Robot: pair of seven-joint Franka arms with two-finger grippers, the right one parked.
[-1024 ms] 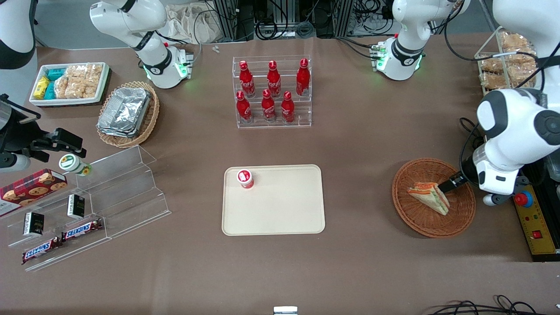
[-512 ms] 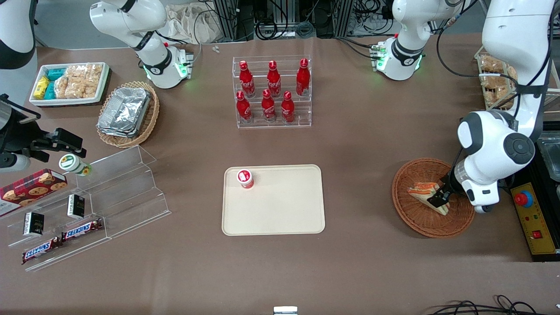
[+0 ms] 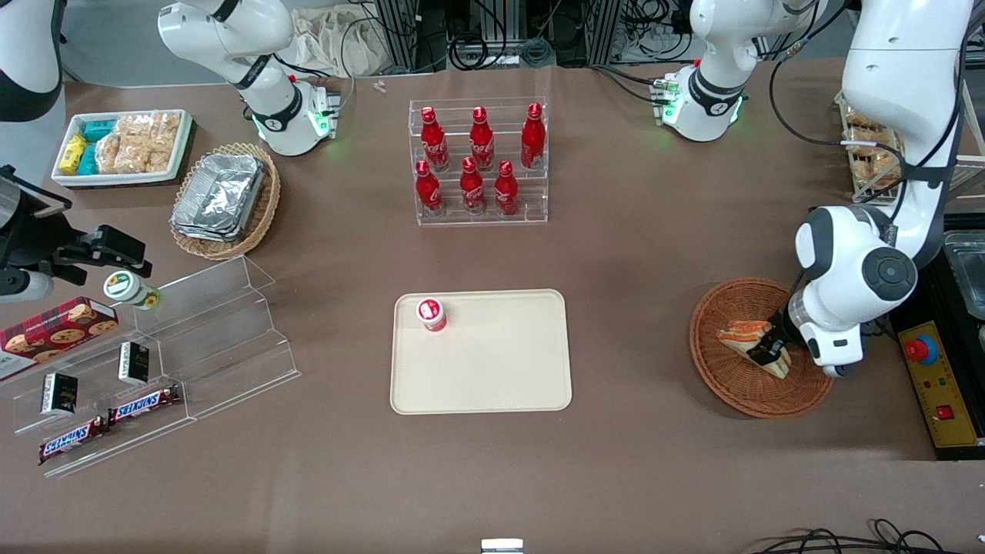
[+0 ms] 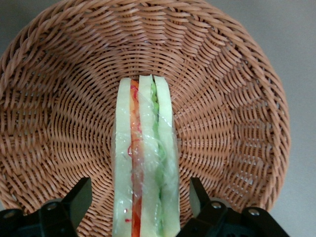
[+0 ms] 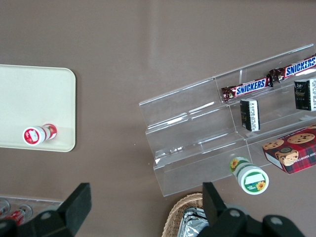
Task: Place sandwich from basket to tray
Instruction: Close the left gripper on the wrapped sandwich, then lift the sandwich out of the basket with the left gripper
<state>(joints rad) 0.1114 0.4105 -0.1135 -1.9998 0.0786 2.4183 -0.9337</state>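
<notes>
Scanning across the brown bench [image 3: 654,254] from the parked arm's end: there's a white tray of snack packets [image 3: 123,146], a tan wicker basket with foil containers [image 3: 223,201] nearer the front camera than it, and then a clear stepped shelf [image 3: 192,338] with a cookie box [image 3: 55,327], a small green-lidded cup [image 3: 127,288] and a couple of Snickers bars [image 3: 108,419].

In the middle sits a clear rack of red cola bottles [image 3: 479,161]. Nearer the camera than that is the tray [image 3: 492,369], cream-beige and flat, with just a little red cup [image 3: 432,314] standing in one corner.

Toward the working arm's end, the basket [image 3: 731,377] is sitting on the bench well apart from the tray. The sandwich [image 3: 742,337] is in the basket, lying on the weave with its layered edge facing up at the wrist camera, so you get the orange, red and green stripes between the bread slices. The gripper [image 3: 766,352] is down inside the basket right at the sandwich. In the wrist view its fingers [image 4: 74,197] are spread apart, one on each side of the sandwich [image 4: 144,163], with a gap between each finger and the bread, so nothing is pinched. The basket [image 4: 49,98] rim rings the whole thing.
</notes>
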